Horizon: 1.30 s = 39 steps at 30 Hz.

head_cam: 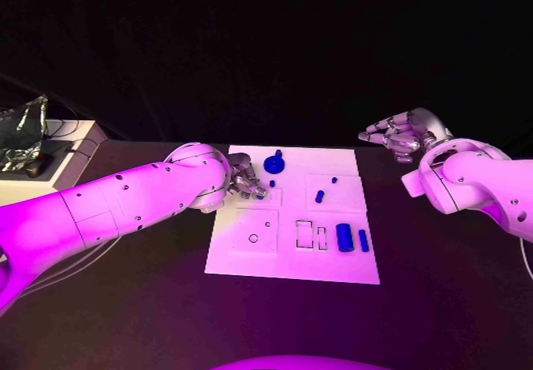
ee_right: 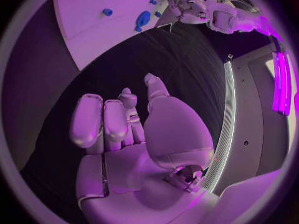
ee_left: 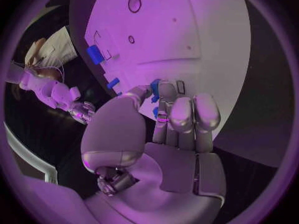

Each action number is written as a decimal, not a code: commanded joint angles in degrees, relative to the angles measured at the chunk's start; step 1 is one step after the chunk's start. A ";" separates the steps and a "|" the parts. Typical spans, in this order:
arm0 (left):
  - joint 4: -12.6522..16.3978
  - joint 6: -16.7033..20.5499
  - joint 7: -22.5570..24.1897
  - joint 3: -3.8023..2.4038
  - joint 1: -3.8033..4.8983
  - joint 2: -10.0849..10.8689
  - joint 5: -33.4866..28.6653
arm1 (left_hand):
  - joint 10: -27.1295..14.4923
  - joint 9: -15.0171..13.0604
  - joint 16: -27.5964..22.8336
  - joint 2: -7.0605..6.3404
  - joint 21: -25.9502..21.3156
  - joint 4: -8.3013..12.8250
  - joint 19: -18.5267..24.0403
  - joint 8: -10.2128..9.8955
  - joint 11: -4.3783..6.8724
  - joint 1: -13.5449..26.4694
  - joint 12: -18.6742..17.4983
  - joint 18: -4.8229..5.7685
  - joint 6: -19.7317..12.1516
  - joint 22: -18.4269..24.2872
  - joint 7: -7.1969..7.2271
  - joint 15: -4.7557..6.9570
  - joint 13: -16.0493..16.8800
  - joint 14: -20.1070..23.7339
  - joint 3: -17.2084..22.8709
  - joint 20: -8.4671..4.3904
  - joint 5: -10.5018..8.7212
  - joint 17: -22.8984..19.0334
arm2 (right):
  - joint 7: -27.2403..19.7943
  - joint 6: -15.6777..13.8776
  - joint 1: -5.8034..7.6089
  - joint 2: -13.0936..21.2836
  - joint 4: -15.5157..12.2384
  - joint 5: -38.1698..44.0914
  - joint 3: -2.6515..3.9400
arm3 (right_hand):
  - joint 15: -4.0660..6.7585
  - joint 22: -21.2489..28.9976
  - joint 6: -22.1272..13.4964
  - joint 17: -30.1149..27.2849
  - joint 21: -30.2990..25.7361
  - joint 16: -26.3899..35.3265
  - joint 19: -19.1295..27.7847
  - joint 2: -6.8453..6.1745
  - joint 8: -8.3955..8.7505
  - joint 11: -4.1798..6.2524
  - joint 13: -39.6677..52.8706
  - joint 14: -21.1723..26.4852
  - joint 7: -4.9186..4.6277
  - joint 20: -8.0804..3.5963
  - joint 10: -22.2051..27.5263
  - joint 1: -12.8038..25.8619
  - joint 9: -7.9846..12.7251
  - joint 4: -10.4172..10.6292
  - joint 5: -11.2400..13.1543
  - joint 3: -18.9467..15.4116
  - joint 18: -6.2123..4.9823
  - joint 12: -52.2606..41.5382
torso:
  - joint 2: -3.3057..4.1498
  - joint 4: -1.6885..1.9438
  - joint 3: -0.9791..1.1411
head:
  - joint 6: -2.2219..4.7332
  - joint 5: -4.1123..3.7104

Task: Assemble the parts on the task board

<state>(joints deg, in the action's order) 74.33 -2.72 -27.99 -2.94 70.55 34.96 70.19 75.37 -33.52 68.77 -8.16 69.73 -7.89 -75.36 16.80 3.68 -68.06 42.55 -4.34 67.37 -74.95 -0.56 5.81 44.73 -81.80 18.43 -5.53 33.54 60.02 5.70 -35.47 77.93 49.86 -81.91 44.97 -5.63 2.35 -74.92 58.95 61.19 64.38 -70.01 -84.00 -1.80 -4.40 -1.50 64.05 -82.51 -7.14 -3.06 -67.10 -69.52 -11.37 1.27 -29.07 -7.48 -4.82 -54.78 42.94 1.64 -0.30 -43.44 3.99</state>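
Left robot hand (head_cam: 243, 179) over the task board's (head_cam: 291, 266) left edge, apparently pinching a small blue part (head_cam: 272, 184), likely to seat it. Right robot hand (head_cam: 402, 137) off the board above the table (head_cam: 444, 293), curled, holding nothing.

Left wrist: fingers (ee_left: 167, 97) touching a blue piece (ee_left: 155, 84).

Right wrist: right robot hand (ee_right: 134, 134) empty, board (ee_right: 93, 25) well apart.

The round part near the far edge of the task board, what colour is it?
Blue; the round part shows best in the head view.
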 commanded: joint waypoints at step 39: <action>-0.28 2.71 -0.38 0.01 -0.15 0.31 -2.66 | -0.84 2.34 -0.05 7.49 -1.47 1.24 -0.26 -0.48 0.48 -4.05 1.82 1.28 1.64 -3.51 1.23 0.32 -0.37 0.36 -29.46 -0.50 -1.13 -0.91 | -0.90 0.17 -0.03 0.24 -0.17 0.02 0.01 | 0.31 -8.63 0.01 -0.11 -0.41 0.45 -2.26 0.55 0.34 0.02 -0.07 -0.26 -0.37 -0.34 0.40 0.05 0.05 -0.47 -0.29 -0.09 -0.28 0.24 | -0.02 0.14 -0.11 | 0.00 -0.28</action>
<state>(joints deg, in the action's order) 73.88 -0.47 -28.09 -2.94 70.50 35.26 67.90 74.53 -31.13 68.77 -0.66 68.56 -6.59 -75.56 16.11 4.52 -72.85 44.21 -3.44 68.73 -74.93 0.63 6.24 44.44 -81.36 -10.67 -5.73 32.53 59.07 5.53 -35.49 77.93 50.08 -82.01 44.81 -5.64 2.35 -74.94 58.95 61.09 64.15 -69.78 -84.00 -1.59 -4.40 -1.53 64.06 -82.51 -7.14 -3.06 -67.13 -69.30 -11.37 1.10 -29.07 -7.65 -4.82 -54.78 42.90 1.71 -0.41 -43.44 3.74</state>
